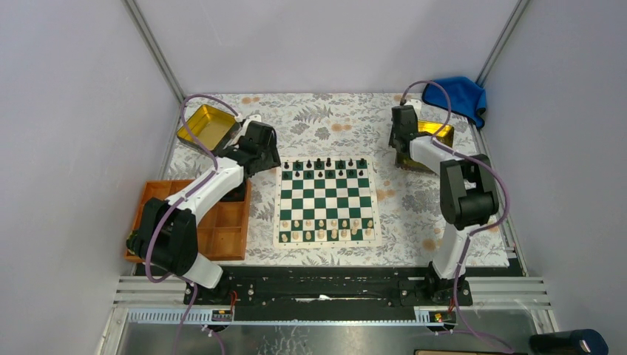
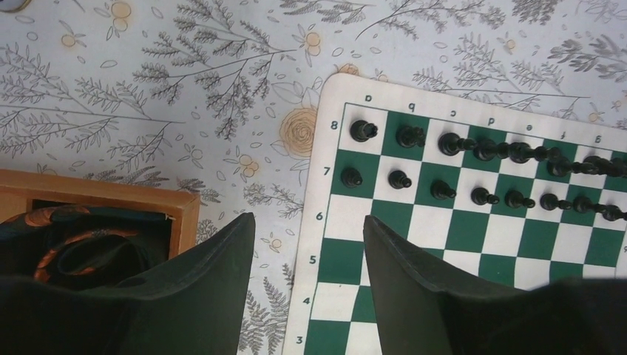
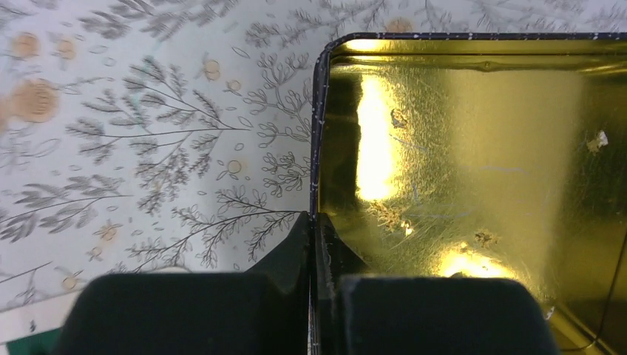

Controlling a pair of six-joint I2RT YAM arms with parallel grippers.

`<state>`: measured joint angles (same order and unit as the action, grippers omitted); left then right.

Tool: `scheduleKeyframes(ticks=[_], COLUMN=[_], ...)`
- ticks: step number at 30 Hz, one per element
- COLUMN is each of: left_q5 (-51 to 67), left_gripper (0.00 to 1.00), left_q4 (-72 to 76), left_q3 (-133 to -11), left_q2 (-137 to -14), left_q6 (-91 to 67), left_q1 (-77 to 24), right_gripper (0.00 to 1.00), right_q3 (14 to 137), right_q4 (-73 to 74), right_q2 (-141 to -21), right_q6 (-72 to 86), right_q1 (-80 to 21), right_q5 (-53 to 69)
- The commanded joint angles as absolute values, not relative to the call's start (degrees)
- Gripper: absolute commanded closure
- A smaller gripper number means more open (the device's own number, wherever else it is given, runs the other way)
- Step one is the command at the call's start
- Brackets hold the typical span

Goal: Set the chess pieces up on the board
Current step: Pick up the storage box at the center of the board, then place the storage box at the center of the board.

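Observation:
The board (image 1: 326, 198) lies in the middle of the table. Black chess pieces (image 1: 318, 164) fill its two far rows, and in the left wrist view they (image 2: 363, 131) stand on rows 7 and 8. My left gripper (image 2: 307, 218) hangs open over the board's left border (image 2: 325, 222), with nothing between its fingers. It (image 1: 260, 151) sits just left of the board's far corner. My right gripper (image 3: 313, 218) is shut on the left wall of a gold tin (image 3: 319, 133), one finger outside and one inside. No piece shows inside this tin.
Cream pieces (image 1: 325, 228) stand on the board's two near rows. An orange compartment tray (image 1: 222, 229) lies at the left, partly under the left arm. A second gold tin (image 1: 203, 124) sits at the far left, and a blue cloth (image 1: 458, 92) at the far right.

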<state>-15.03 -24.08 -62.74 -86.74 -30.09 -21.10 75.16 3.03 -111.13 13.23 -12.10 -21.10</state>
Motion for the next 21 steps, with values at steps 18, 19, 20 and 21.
scheduleKeyframes(ticks=[18, 19, 20, 21], left_q5=[-14.7, -14.8, -14.8, -14.8], left_gripper=[0.37, 0.37, 0.37, 0.37], left_q4=[-22.6, -22.7, -22.7, -22.8], left_q3=[-60.5, -60.5, -60.6, -60.6], left_q2=[-85.4, -85.3, -85.3, -85.3], left_q6=[-30.0, -30.0, -30.0, -30.0], left_q1=[-19.5, -19.5, -19.5, -19.4], right_gripper=[1.0, 1.0, 1.0, 1.0], right_q3=[73.6, 74.6, 75.9, 77.1], right_q4=[-7.7, -6.6, -5.2, -3.9], right_q2=[-106.9, -107.7, -108.6, -109.5], right_q6=[10.5, 10.3, 10.0, 9.6], right_q1=[-12.4, -12.4, -12.4, -12.4], right_q5=[-14.0, -13.5, -13.0, -12.8])
